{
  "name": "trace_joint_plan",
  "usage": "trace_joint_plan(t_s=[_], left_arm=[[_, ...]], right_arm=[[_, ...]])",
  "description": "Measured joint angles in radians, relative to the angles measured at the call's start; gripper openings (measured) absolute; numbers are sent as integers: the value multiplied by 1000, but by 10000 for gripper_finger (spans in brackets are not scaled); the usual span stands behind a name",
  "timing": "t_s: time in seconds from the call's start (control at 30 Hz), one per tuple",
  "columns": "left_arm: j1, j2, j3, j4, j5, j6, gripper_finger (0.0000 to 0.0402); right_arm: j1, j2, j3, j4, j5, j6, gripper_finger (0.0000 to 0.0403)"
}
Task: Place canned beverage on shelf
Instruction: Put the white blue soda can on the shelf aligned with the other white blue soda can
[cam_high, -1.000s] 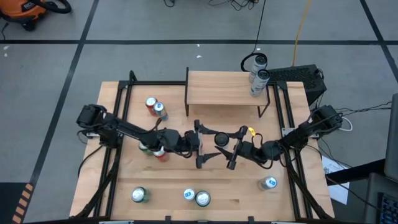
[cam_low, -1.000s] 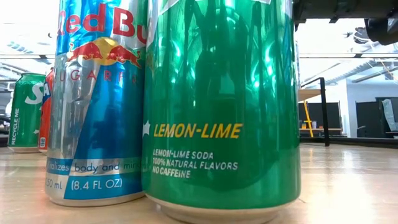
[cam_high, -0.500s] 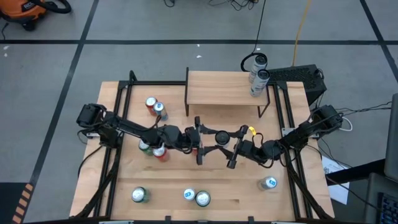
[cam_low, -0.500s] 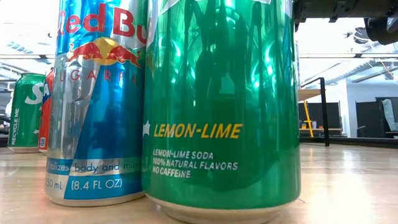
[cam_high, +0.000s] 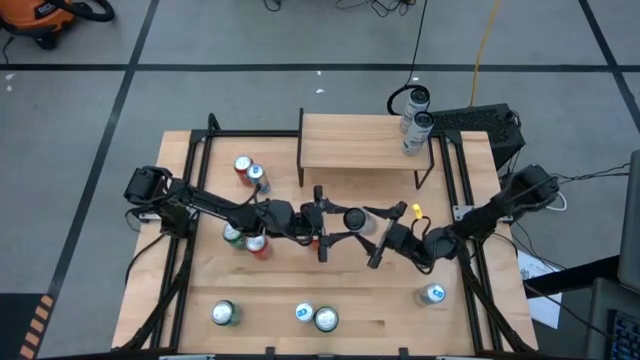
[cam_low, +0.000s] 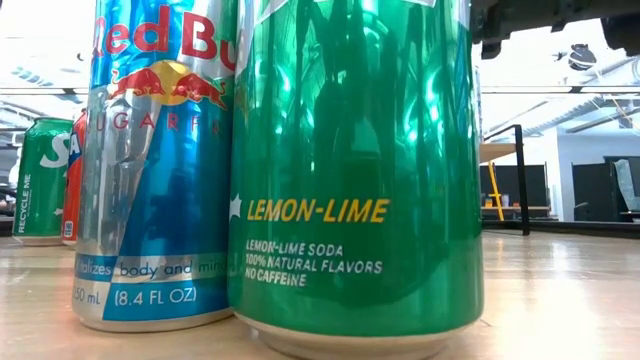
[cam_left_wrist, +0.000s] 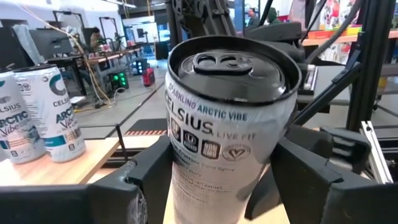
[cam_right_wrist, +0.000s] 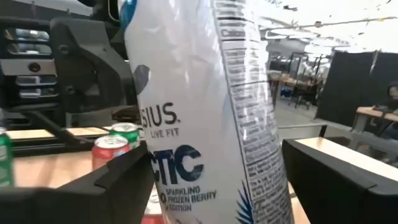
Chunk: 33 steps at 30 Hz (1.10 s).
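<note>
A white Celsius can with a black top (cam_high: 353, 219) hangs over the middle of the table, in front of the shelf (cam_high: 360, 145). My left gripper (cam_high: 338, 222) reaches in from the table's left and is shut on the can. My right gripper (cam_high: 372, 232) comes from the right and is open. Its fingers (cam_right_wrist: 336, 171) stand on either side of the can (cam_right_wrist: 205, 124), with a gap showing at one finger. Two more Celsius cans (cam_high: 414, 120) stand upright on the shelf's right end. My left gripper pinches the can's side wall (cam_left_wrist: 177, 168) between its two fingers (cam_left_wrist: 140, 183), below the printed name and well under the top rim. The fingers lie level and come from the table's left. The can stands nearly upright in the hold, raised to about shelf height; its bottom is out of the picture.
Cans stand about the table: two at the far left (cam_high: 245, 172), three under my left arm (cam_high: 245, 240) and gripper, three along the near edge (cam_high: 315, 317) and one at the near right (cam_high: 432, 294). A green lemon-lime can (cam_low: 355, 170) and a Red Bull can (cam_low: 160, 160) fill the low view.
My left gripper has shut on the Celsius can. My right gripper has opened off it and drawn back a little toward the table's right, its wrist turning. The can has stayed where it was, above the table.
</note>
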Motion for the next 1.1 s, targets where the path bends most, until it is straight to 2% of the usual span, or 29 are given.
trace_joint_plan(t_s=[0.23,0.37,0.47,0.7,0.8,0.87,1.0,1.1], left_arm=[[3,0,0,-6,4,1,230],[3,0,0,-14,5,5,230],[3,0,0,-46,5,9,230],[3,-4,2,-78,5,8,228],[3,-3,2,-75,5,8,229],[3,-3,2,-75,5,7,229],[2,-3,2,-144,5,1,230],[2,-3,2,-220,5,-42,230]], right_arm=[[21,-150,1,-298,-10,198,326],[21,-219,1,-487,-82,365,325],[30,-266,1,-581,-121,424,325],[26,-372,1,-572,-138,340,325],[-6,-373,1,-556,-237,343,325],[-14,-370,0,-568,-258,369,325],[-2,-392,0,-620,-181,440,325],[-1,-430,0,-742,-168,556,324]])
